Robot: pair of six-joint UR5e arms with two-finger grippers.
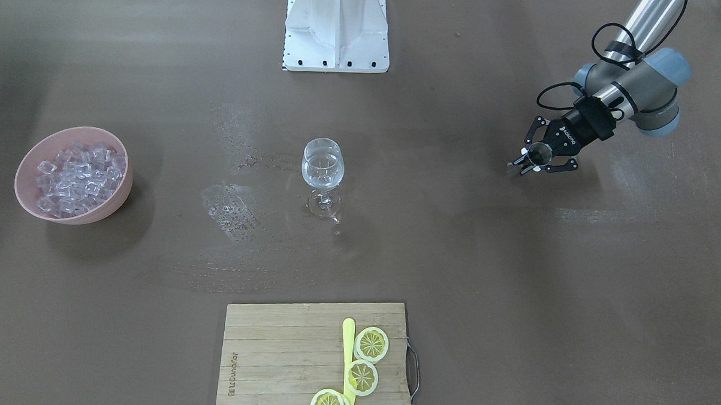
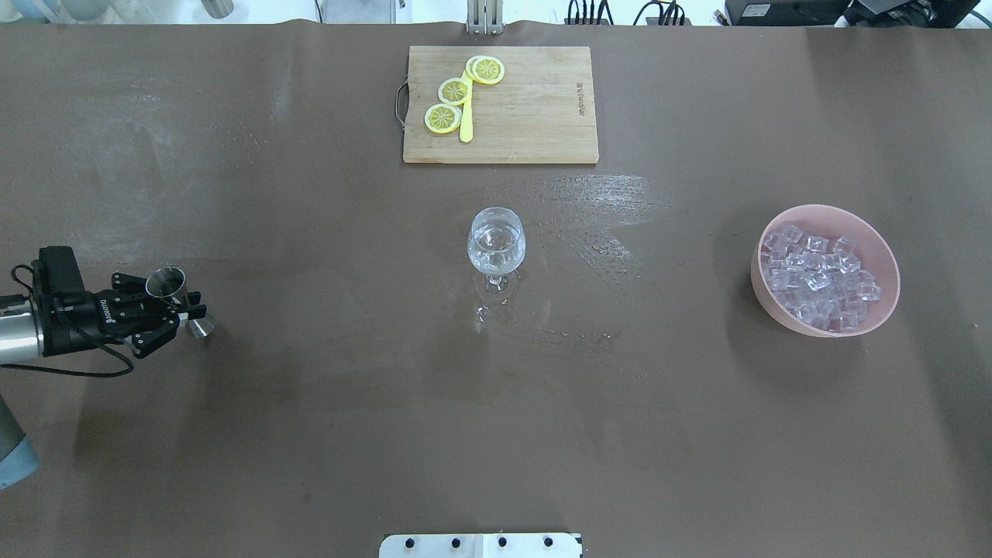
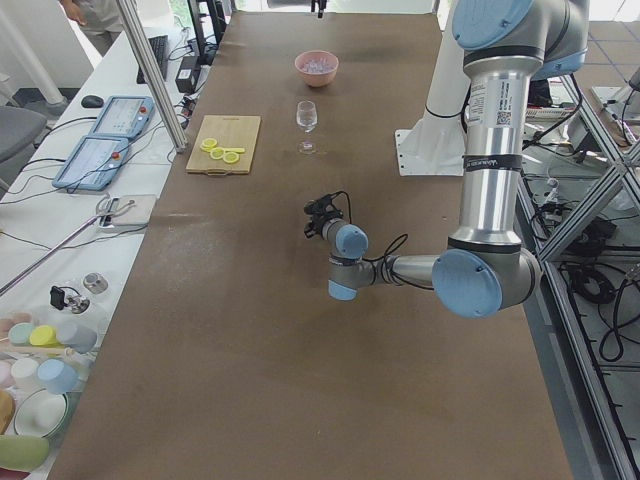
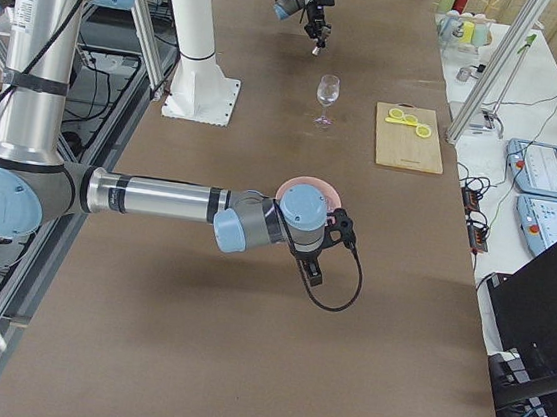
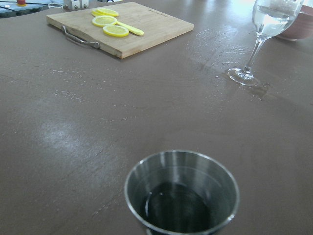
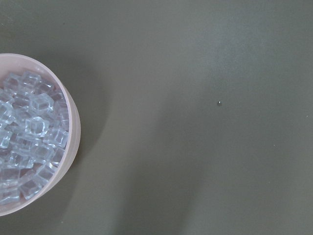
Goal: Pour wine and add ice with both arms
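Observation:
A wine glass (image 1: 323, 165) (image 2: 496, 246) stands mid-table with clear wine (image 5: 273, 13) in its bowl. Far off at the table's left end, my left gripper (image 1: 539, 158) (image 2: 182, 306) is shut on a small metal cup (image 2: 166, 284) (image 5: 182, 193); a little liquid lies at the cup's bottom. Ice (image 1: 76, 174) (image 6: 32, 129) fills a pink bowl (image 1: 121, 188) (image 2: 883, 298) (image 6: 71, 142) at the table's right end. My right gripper (image 4: 314, 268) hangs beside that bowl and is open.
A wooden cutting board (image 1: 271, 355) (image 2: 535, 116) with lemon slices (image 2: 453, 91) and a yellow knife lies at the far edge. Wet patches (image 1: 228, 210) spread over the table around the glass. The white pedestal (image 1: 336, 34) stands at the robot's side.

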